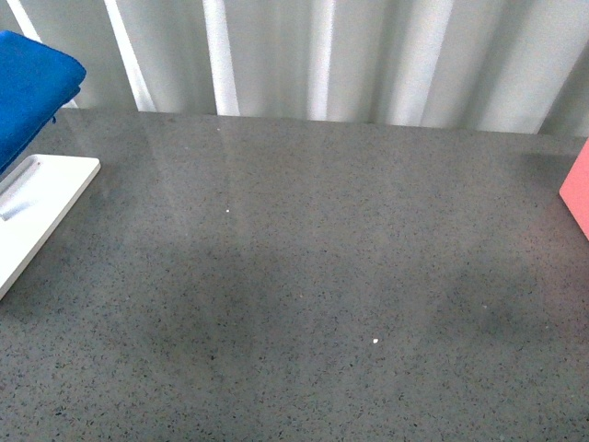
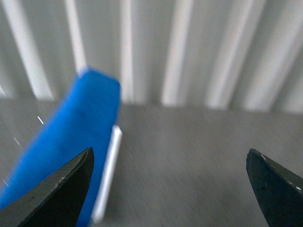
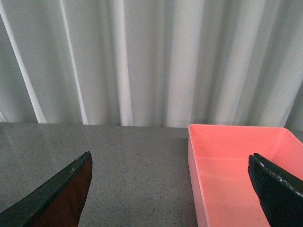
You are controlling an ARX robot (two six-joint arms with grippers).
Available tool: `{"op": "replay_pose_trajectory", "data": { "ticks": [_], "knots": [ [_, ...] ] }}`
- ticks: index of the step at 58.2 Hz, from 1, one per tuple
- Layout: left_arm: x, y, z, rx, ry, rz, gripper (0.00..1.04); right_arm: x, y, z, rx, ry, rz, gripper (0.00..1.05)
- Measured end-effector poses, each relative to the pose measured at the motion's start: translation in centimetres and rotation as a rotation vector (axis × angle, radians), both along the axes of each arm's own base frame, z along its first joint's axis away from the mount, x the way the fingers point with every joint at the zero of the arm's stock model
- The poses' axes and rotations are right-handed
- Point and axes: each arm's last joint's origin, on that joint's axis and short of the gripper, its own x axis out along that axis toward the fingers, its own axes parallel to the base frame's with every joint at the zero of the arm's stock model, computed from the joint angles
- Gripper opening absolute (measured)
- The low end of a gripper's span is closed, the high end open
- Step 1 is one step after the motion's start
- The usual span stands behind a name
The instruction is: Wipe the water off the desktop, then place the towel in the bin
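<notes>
We see a white tray [image 2: 108,175] ahead of the left jaws, and a pleated white curtain [image 3: 142,61] farther off, beyond the left jaws and the right jaws alike.

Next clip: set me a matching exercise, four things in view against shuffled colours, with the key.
Things:
1. towel
2. tray
3. bin
4. desktop

Colours:
A. pink
B. dark grey, speckled
C. white
D. bright blue

Pairs: 1-D, 2-C, 3-A, 4-B
</notes>
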Motion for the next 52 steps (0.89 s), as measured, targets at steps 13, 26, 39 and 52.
{"op": "replay_pose_trajectory", "data": {
  "ticks": [13, 26, 39, 52],
  "knots": [
    [3.3, 1.5, 2.8, -0.132, 0.19, -0.019, 0.98, 0.0, 0.0, 0.0, 0.0, 0.0, 0.0, 0.98],
    [14.7, 3.3, 8.3, 0.087, 0.481, -0.067, 0.98, 0.0, 0.0, 0.0, 0.0, 0.0, 0.0, 0.98],
    [23.5, 5.1, 10.9, 0.218, 0.511, 0.037, 0.98, 0.0, 0.0, 0.0, 0.0, 0.0, 0.0, 0.98],
    [28.0, 6.9, 7.7, 0.301, 0.567, 0.031, 0.98, 0.0, 0.0, 0.0, 0.0, 0.0, 0.0, 0.98]
  ]
}}
